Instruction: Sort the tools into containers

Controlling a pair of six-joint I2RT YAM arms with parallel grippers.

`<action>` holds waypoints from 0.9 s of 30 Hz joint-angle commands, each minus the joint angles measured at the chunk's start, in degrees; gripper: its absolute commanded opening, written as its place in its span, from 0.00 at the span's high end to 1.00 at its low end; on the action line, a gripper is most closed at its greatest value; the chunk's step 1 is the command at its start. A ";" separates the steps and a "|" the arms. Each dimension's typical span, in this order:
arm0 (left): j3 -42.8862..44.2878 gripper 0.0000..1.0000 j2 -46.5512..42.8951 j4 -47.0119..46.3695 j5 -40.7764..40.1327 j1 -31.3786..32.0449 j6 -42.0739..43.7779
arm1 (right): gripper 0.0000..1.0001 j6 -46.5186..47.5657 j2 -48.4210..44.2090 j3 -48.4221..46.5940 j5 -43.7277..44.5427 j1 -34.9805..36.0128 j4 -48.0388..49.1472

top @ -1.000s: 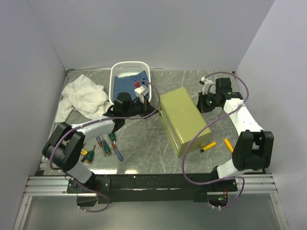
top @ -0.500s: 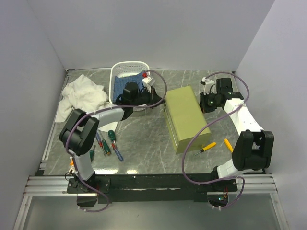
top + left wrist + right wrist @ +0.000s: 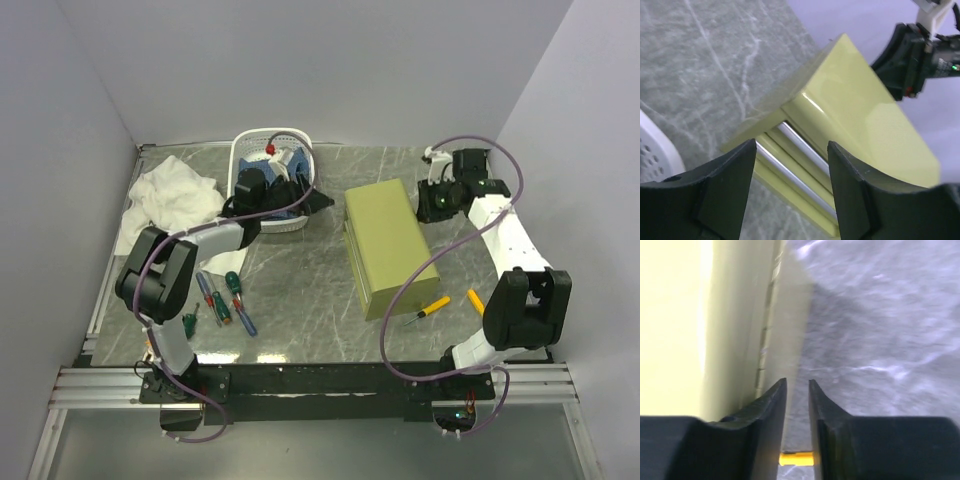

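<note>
Now, left gripper [image 3: 792,144]: fingers spread wide, nothing between them; above the white basket [image 3: 262,137].
Chest [image 3: 860,100]: ahead of the left gripper, drawer fronts toward it; close beside the right gripper.
Right gripper [image 3: 797,385]: fingers nearly together, thin gap, empty.
Yellow screwdriver [image 3: 796,458]: on the table [image 3: 880,330], beyond the right fingertips.
Other screwdrivers [image 3: 225,300]: nearer the robot than the left gripper.

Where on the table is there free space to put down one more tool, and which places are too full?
The widest bare patch lies mid-table, between the screwdrivers on the left and the olive chest. A smaller strip lies behind the chest, between the white basket and the right end effector. Crowded: around those screwdrivers, and near the yellow screwdrivers.
</note>
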State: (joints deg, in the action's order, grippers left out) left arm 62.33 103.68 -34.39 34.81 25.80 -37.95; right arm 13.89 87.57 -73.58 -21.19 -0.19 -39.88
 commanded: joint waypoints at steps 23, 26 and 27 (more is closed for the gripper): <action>-4.32 0.45 19.63 -49.45 6.77 5.92 -42.11 | 0.60 -4.93 2.16 -10.62 -12.03 8.89 -6.09; -2.39 0.45 21.47 -50.42 6.76 6.54 -42.99 | 0.60 -4.84 2.78 -10.27 -11.42 8.89 -6.00; -1.95 0.46 22.52 -50.51 6.94 6.80 -43.08 | 0.60 -4.66 2.78 -10.01 -11.24 8.97 -6.09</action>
State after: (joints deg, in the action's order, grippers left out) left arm 56.80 123.87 -72.93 42.30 31.70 -79.00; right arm 9.39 88.97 -84.73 -32.75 8.32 -45.54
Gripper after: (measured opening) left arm 0.547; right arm 0.400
